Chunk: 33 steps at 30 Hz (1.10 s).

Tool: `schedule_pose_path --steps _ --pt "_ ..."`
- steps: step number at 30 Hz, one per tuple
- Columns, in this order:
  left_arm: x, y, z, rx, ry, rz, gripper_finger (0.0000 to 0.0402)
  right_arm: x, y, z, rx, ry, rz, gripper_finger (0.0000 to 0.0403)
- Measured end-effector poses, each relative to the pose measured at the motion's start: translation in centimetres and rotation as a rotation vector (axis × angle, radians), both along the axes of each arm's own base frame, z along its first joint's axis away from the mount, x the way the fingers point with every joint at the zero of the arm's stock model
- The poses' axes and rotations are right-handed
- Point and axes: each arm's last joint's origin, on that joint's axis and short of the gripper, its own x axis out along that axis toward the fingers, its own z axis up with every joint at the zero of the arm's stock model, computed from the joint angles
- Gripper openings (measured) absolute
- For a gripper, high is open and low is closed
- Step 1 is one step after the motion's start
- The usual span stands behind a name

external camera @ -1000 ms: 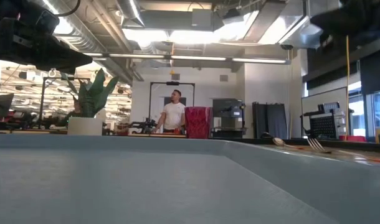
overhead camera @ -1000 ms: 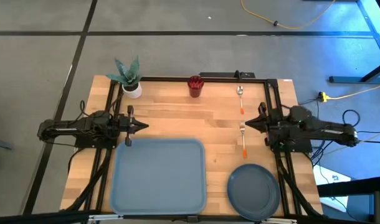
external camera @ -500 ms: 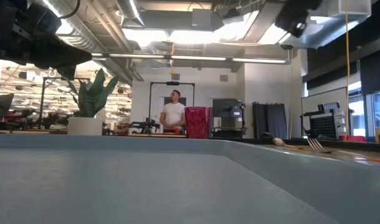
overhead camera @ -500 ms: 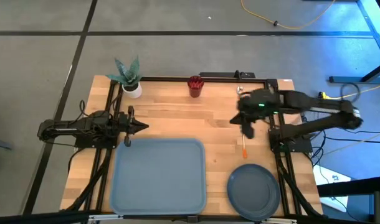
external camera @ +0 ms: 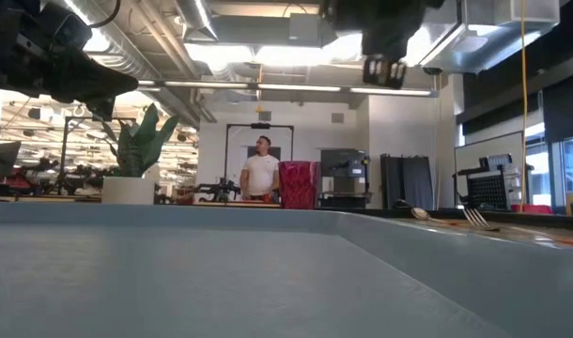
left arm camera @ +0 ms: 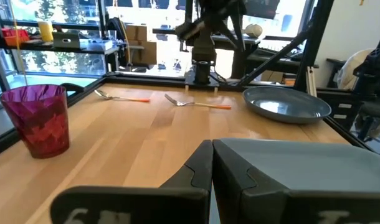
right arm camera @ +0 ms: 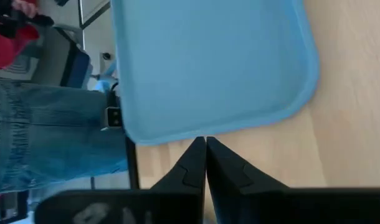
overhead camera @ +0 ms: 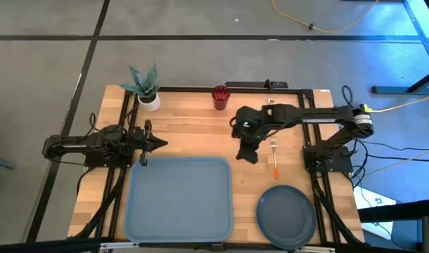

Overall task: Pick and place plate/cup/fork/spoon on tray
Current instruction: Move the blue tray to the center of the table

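Note:
The light blue tray (overhead camera: 178, 198) lies at the table's near middle, and the round dark plate (overhead camera: 286, 209) lies on the wood to its right. The red cup (overhead camera: 220, 96) stands at the far edge. The fork (overhead camera: 274, 156) lies right of centre. The spoon (left arm camera: 121, 96) lies beyond it, mostly under my right arm in the high view. My right gripper (overhead camera: 248, 153) hangs shut above bare wood, between the tray's far right corner and the fork, tipped downward. My left gripper (overhead camera: 157, 143) waits shut at the left, just beyond the tray's far left corner.
A white pot with a green plant (overhead camera: 148, 93) stands at the far left corner. Black frame rails (overhead camera: 123, 133) run along both sides of the table. A person in jeans (right arm camera: 47, 137) stands by the near edge, and another person (external camera: 263, 174) is far off in the room.
My right arm has swung out from its resting place at the table's right edge toward the middle, sinking a little. Its gripper has tipped downward and rolled, and its fingers have stayed shut. No object has moved.

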Motion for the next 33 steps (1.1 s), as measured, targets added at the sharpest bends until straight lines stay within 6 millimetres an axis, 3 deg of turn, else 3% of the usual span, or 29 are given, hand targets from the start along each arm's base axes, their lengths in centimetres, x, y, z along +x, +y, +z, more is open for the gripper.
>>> schedule_pose_path --steps 9,18,25,33 --pt "0.0 0.0 0.0 0.0 0.0 0.0 0.0 3.2 -0.3 -3.9 -0.001 0.033 -0.023 0.0016" --pt "0.0 0.0 0.1 0.0 -0.002 0.0 0.0 6.9 -0.2 -8.2 -0.078 -0.067 0.021 0.001" --pt "0.0 0.0 0.1 0.0 -0.002 0.0 0.0 8.3 0.8 -11.8 -0.135 -0.049 0.07 0.0005" --pt "0.0 0.0 0.1 0.0 -0.002 0.0 0.0 8.8 2.0 -13.9 -0.211 -0.021 0.063 0.0004"
